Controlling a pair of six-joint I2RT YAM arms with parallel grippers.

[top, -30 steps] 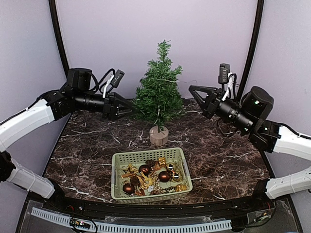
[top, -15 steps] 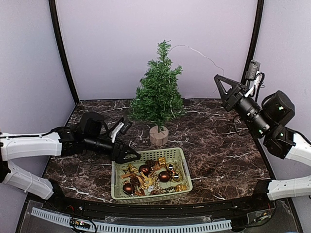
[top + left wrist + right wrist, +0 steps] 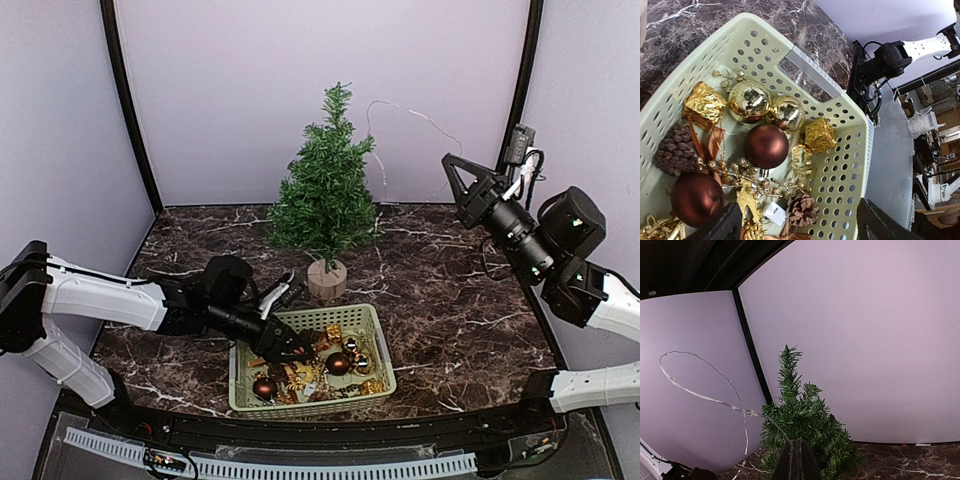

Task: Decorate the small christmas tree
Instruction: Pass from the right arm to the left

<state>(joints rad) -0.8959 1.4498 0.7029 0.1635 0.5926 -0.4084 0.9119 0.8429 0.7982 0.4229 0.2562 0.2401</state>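
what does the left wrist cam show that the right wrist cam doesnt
Only the left wrist: the green basket holding gold baubles, brown baubles, pine cones and gold gift boxes. Only the right wrist: the small christmas tree and a thin wire looping through the air from the shut right gripper. Both: a strip of the dark marble table.
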